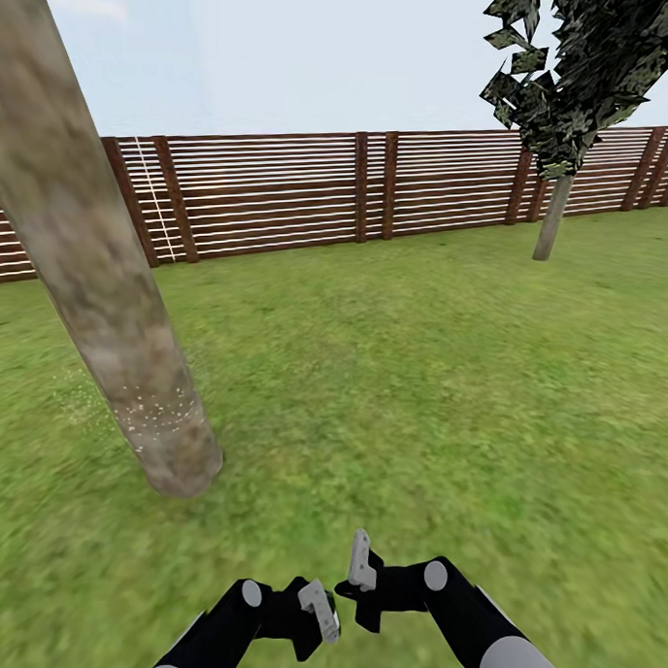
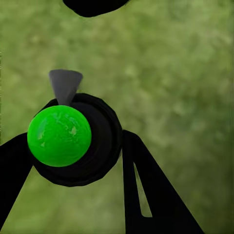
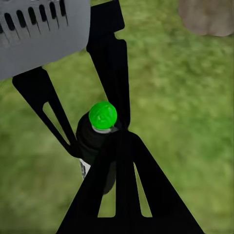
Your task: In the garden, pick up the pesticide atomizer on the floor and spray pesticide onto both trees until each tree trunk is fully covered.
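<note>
While the small black sprayer bottle with a green ball top (image 2: pixel 73 141) is clamped in the left claw (image 2: pixel 73 161), it looks light, hard and slippery, so its round body is best gripped. The right claw (image 3: pixel 105 161) looks closed.

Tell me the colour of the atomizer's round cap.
Bright green cap, clearest in the left wrist view.

No legible text or labels.

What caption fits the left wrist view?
Left gripper holding a dark sprayer with a green cap above blurred grass.
</note>
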